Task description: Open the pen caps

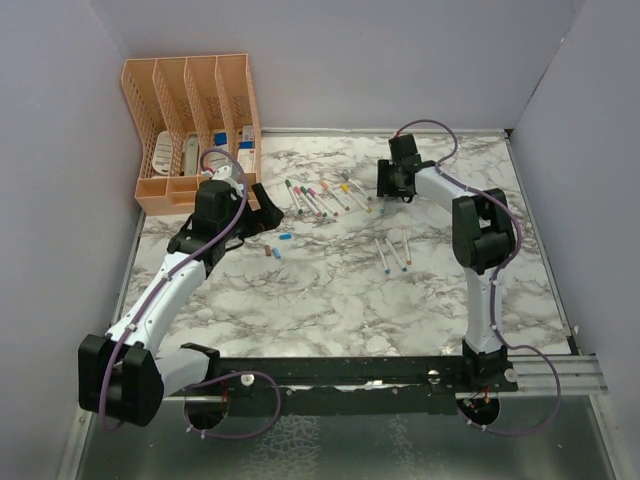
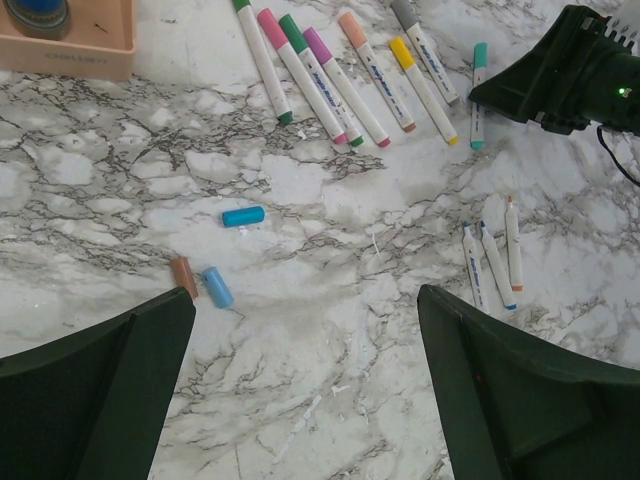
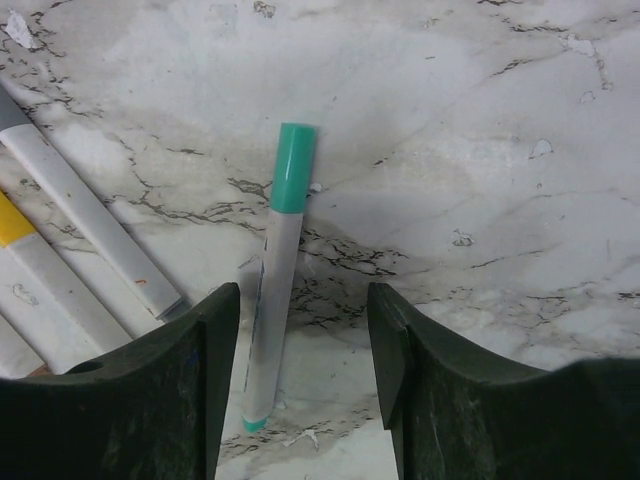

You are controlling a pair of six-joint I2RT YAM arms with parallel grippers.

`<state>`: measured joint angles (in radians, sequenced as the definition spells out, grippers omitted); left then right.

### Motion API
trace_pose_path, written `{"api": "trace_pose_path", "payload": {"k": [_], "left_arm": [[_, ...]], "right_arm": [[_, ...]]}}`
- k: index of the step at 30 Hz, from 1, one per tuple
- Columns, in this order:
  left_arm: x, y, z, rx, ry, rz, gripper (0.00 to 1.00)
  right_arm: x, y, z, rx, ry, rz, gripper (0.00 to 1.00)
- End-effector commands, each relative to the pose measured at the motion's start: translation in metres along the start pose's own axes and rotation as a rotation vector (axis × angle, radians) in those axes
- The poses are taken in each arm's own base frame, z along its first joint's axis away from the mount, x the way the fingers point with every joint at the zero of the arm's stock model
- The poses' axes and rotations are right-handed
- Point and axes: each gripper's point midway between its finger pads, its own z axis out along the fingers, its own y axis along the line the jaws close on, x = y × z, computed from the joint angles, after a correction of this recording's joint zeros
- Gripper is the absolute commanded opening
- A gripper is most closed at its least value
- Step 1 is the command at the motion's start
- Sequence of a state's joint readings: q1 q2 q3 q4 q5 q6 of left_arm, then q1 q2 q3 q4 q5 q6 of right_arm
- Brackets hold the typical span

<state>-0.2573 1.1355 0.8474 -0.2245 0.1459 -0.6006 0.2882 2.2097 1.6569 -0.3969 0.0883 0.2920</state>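
Observation:
A row of several capped pens (image 1: 320,197) lies at the back middle of the table; in the left wrist view (image 2: 340,80) their caps are green, pink, purple, orange, yellow, grey and teal. Three uncapped pens (image 1: 393,252) lie apart to the right. Three loose caps, blue (image 2: 243,216), light blue (image 2: 217,287) and brown-orange (image 2: 184,277), lie on the marble. My right gripper (image 3: 303,340) is open, low over the teal-capped pen (image 3: 275,300), which lies between the jaws close to the left finger. My left gripper (image 2: 305,330) is open and empty, above bare marble near the loose caps.
A peach organiser (image 1: 190,130) stands at the back left, close behind the left gripper (image 1: 262,208). Grey walls close in the table on the left, back and right. The right gripper (image 1: 393,190) hovers at the right end of the pen row.

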Motion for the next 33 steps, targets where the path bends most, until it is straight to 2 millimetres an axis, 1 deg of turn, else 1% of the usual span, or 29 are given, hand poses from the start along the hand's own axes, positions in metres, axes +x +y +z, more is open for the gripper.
{"api": "trace_pose_path", "payload": {"k": [1, 2, 4, 9, 11, 12, 13, 15, 17, 19, 20, 21, 22, 23, 26, 28, 29, 30, 33], "left_arm": [[-0.003, -0.009, 0.005, 0.039, -0.001, -0.003, 0.97], [-0.004, -0.01, 0.005, 0.042, -0.002, -0.001, 0.97], [-0.006, -0.011, 0.007, 0.049, -0.005, -0.001, 0.97], [-0.007, -0.017, 0.01, 0.078, 0.005, 0.0, 0.97], [-0.007, -0.018, 0.011, 0.081, 0.007, 0.001, 0.97], [-0.008, -0.019, 0.011, 0.082, 0.006, 0.002, 0.97], [-0.008, -0.019, 0.012, 0.083, 0.005, 0.002, 0.97], [-0.009, -0.02, 0.013, 0.088, 0.007, 0.0, 0.96], [-0.01, -0.023, 0.014, 0.1, 0.011, -0.003, 0.95], [-0.008, -0.027, 0.016, 0.122, 0.019, -0.014, 0.94], [-0.008, -0.03, 0.017, 0.134, 0.019, -0.022, 0.93], [-0.007, -0.033, 0.018, 0.148, 0.018, -0.03, 0.93], [-0.006, -0.036, 0.021, 0.162, 0.02, -0.035, 0.93], [-0.006, -0.04, 0.023, 0.176, 0.017, -0.04, 0.93], [-0.006, -0.053, 0.032, 0.215, 0.028, -0.051, 0.92], [-0.007, -0.067, 0.038, 0.241, 0.036, -0.047, 0.92], [-0.008, -0.074, 0.041, 0.257, 0.04, -0.049, 0.92], [-0.008, -0.08, 0.044, 0.274, 0.045, -0.05, 0.92], [-0.012, -0.1, 0.051, 0.31, 0.044, -0.053, 0.91]], "right_arm": [[0.029, -0.002, 0.014, 0.006, 0.093, -0.007, 0.51], [0.032, -0.003, 0.015, 0.011, 0.106, -0.008, 0.5], [0.039, -0.004, 0.017, 0.018, 0.131, -0.004, 0.45], [0.055, -0.007, 0.02, 0.026, 0.185, 0.0, 0.26], [0.058, -0.007, 0.019, 0.023, 0.188, 0.003, 0.15], [0.058, -0.008, 0.019, 0.027, 0.188, 0.007, 0.06], [0.058, -0.008, 0.019, 0.033, 0.187, 0.009, 0.02], [0.051, -0.01, 0.016, 0.041, 0.157, 0.009, 0.01], [0.028, -0.007, 0.003, 0.028, 0.078, 0.004, 0.01], [0.005, 0.0, -0.018, -0.026, -0.031, -0.015, 0.01], [-0.01, 0.007, -0.034, -0.067, -0.097, -0.021, 0.01], [-0.014, 0.011, -0.047, -0.105, -0.134, -0.036, 0.01], [-0.024, 0.017, -0.064, -0.146, -0.183, -0.044, 0.02], [-0.027, 0.023, -0.079, -0.185, -0.208, -0.051, 0.01], [-0.023, 0.044, -0.119, -0.304, -0.238, -0.085, 0.01], [-0.013, 0.057, -0.142, -0.366, -0.252, -0.113, 0.01], [-0.012, 0.065, -0.155, -0.399, -0.269, -0.124, 0.01], [-0.004, 0.071, -0.164, -0.427, -0.269, -0.134, 0.01], [0.011, 0.088, -0.191, -0.511, -0.275, -0.153, 0.01]]}}
